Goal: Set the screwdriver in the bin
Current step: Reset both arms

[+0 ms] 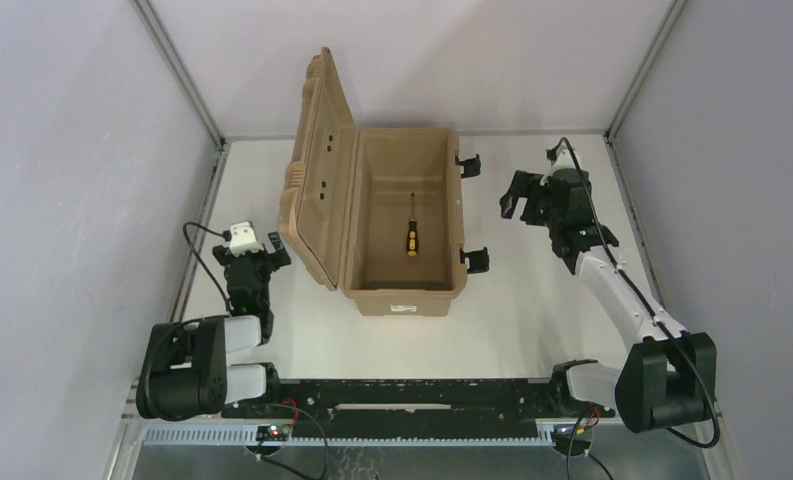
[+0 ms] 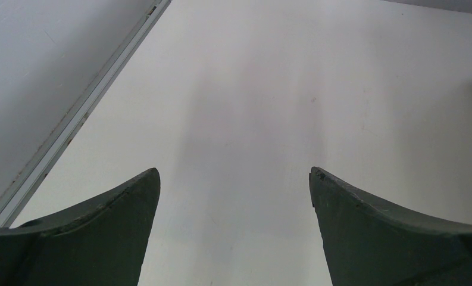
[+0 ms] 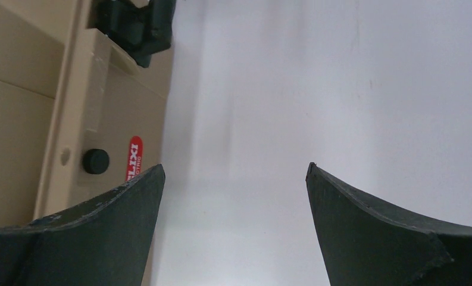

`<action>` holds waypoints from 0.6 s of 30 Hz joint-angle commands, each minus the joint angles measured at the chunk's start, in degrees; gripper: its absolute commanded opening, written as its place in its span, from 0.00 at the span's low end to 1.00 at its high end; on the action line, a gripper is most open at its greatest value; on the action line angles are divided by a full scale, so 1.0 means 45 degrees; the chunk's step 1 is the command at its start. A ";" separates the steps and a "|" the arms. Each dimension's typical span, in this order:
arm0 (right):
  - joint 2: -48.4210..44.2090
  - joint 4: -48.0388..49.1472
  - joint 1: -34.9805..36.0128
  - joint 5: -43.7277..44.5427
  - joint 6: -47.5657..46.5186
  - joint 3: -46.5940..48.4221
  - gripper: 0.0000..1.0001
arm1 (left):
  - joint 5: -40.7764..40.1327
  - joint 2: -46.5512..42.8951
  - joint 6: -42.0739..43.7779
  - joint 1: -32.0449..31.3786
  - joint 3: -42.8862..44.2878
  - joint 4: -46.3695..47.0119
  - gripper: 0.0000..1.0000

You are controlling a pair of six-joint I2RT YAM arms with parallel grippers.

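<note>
The screwdriver (image 1: 411,232), with a black and yellow-orange handle and a thin dark shaft, lies on the floor inside the tan bin (image 1: 404,295). The bin's ribbed lid (image 1: 317,165) stands open to the left. My left gripper (image 1: 250,250) is open and empty over the table, left of the lid; the left wrist view (image 2: 234,173) shows only bare table between its fingers. My right gripper (image 1: 517,198) is open and empty, right of the bin; in the right wrist view (image 3: 236,167) the bin's side wall (image 3: 111,113) is at the left.
Two black latches (image 1: 468,164) (image 1: 474,259) stick out from the bin's right side, one of them in the right wrist view (image 3: 139,24). A red sticker (image 3: 134,158) is on the bin's wall. Grey walls and metal rails (image 2: 72,122) enclose the white table.
</note>
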 commanded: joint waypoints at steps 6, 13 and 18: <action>-0.0067 0.2547 -0.0056 0.0763 -0.0573 -0.0633 0.97 | -0.0018 -0.0219 0.0180 0.0002 0.0584 0.0500 1.00; 0.0181 0.2642 -0.0066 0.0809 -0.0603 -0.0687 0.97 | -0.0023 -0.0219 0.0180 0.0002 0.0577 0.0500 1.00; 0.0007 0.2835 -0.0104 0.0900 -0.0582 -0.0944 0.96 | -0.0024 -0.0219 0.0185 0.0002 0.0574 0.0500 1.00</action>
